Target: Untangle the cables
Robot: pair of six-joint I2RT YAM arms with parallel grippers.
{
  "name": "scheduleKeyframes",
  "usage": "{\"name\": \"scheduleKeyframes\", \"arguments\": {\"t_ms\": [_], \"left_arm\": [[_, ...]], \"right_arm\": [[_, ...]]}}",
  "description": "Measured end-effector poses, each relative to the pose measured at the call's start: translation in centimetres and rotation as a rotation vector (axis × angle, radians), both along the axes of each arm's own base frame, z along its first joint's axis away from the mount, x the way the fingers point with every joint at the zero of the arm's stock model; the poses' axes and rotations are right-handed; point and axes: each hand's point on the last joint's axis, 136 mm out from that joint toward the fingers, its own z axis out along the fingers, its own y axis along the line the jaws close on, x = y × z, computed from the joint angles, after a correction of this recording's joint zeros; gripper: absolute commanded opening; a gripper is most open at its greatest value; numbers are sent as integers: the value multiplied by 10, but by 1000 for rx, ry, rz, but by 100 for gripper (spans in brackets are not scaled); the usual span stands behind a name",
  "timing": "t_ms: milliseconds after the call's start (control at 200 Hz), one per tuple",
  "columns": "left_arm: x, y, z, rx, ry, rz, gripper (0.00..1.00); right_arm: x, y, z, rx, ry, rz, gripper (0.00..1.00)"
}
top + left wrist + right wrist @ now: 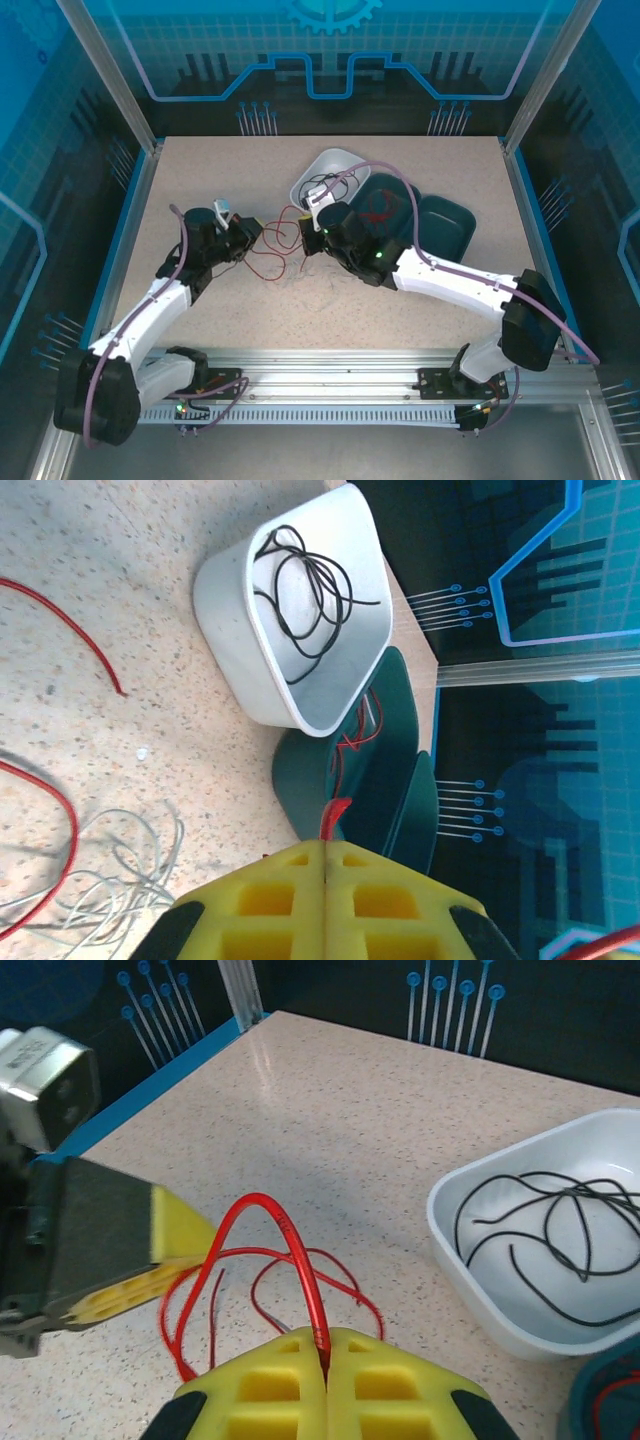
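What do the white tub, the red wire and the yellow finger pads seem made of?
White rounded tub: likely moulded plastic, smooth, faint sheen. Thin red wire: glossy plastic-looking insulation, bends in loops; core unseen. Yellow cellular finger pads: matte, perhaps soft rubber or print.

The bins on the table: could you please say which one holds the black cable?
The white bin, with the black cable coiled inside; the other two bins are dark teal.

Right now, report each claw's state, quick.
Left claw: shut, pinching a red cable.
Right claw: shut, pinching a red cable that arches up from its tips.
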Motion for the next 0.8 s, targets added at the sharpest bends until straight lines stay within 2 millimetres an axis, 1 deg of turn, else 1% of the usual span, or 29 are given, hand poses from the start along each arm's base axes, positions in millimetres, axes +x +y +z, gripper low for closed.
{"name": "scheduleKeyframes", "arguments": {"t_ms": [90,195,295,385,435,485,545,595,645,760,801], "left_arm": [[-7,7,-1,46,-12,13,0],[-14,15,-8,108,-4,27,2],[-21,22,-21,167,22,35,5],[-26,27,-31,205,42,36,12],[-28,27,-34,221,44,28,21],[-29,27,-36,236,40,16,38],[-29,24,-34,238,27,-5,48],[-28,22,-32,235,13,-20,61],[-28,19,-29,243,-11,-45,72],[-27,15,-24,237,-36,-68,98],[-27,14,-23,239,-42,-74,99]], "right_arm": [[4,-14,0,-8,5,-44,0],[9,-36,4,-14,9,-104,0],[13,-58,17,-10,-3,-165,0],[12,-76,32,1,-24,-205,0],[10,-86,42,12,-36,-221,0],[8,-94,52,27,-50,-233,0],[6,-103,61,35,-61,-243,0],[5,-108,68,31,-66,-248,0],[4,-112,77,25,-71,-250,0],[3,-118,106,20,-92,-252,0],[2,-121,119,24,-102,-254,0]]}}
